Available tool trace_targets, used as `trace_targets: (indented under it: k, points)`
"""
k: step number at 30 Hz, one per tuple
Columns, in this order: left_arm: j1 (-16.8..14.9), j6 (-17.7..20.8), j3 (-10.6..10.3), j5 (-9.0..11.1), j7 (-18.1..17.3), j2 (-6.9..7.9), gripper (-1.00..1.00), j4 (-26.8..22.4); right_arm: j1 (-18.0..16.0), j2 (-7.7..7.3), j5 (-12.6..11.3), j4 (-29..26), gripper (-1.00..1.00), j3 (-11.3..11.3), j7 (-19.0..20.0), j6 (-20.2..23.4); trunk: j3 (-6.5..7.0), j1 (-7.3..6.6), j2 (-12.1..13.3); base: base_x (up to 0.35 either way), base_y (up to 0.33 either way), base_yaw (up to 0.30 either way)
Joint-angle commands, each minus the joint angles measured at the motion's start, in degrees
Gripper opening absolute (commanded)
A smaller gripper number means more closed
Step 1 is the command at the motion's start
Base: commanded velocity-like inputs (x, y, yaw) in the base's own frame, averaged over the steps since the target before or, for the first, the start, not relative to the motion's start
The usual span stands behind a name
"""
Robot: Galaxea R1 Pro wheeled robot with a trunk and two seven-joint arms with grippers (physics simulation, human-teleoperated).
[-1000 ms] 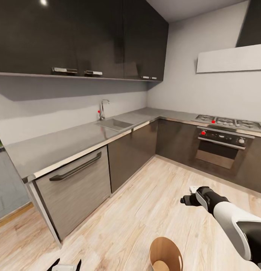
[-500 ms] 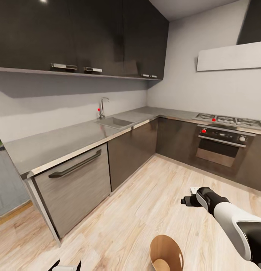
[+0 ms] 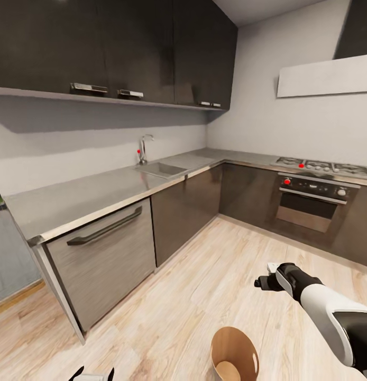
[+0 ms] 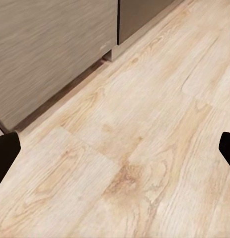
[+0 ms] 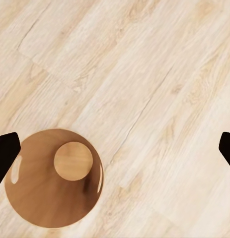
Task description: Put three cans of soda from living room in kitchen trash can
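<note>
The trash can (image 3: 235,353) stands on the wood floor at the bottom middle of the head view, brown outside and inside. In the right wrist view the trash can (image 5: 52,178) is seen from above, with its slot handles and bare bottom visible. My right gripper (image 3: 263,283) hangs open and empty above the floor, just beyond the bin; its dark fingertips (image 5: 5,153) stand wide apart. Low at the near left, my left gripper (image 3: 93,374) is open too, its fingertips (image 4: 5,157) spread over bare floorboards. The soda cans are out of view.
Dark grey cabinets with a steel worktop (image 3: 88,198) and sink (image 3: 159,169) run along the left wall. A steel dishwasher front (image 3: 107,259) is nearest on the left. The black oven (image 3: 309,203) and hob are at the far right. Open wood floor lies between.
The whole picture has drifted slightly upward, so the camera has moved. Both arms keep the same place in the view, and the trash can stays put on the floor.
</note>
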Motion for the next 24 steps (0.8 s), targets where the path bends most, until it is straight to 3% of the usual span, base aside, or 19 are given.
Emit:
trace_targets:
  k: [1, 16, 24]
  points:
    - [0.0, 0.0, 0.01, -0.01, 0.0, 0.0, 1.0, 0.0, 0.01, 0.0, 0.0, 0.01, 1.0, 0.0, 0.0, 0.02, -0.18, 0.23, -0.42, 0.0, 0.0, 0.0]
    - [0.01, -0.24, 0.07, 0.21, 0.02, 0.0, 1.0, -0.04, 0.04, 0.15, -0.01, 0.14, 1.0, 0.08, -0.01, 0.03, -0.54, 0.67, -1.22, 0.0, 0.0, 0.0]
    - [0.01, -0.1, -0.01, 0.02, -0.07, 0.0, 1.0, 0.0, 0.49, 0.03, -0.09, 0.22, 1.0, 0.01, 0.05, -0.08, -1.98, 2.42, -4.43, 0.0, 0.0, 0.0]
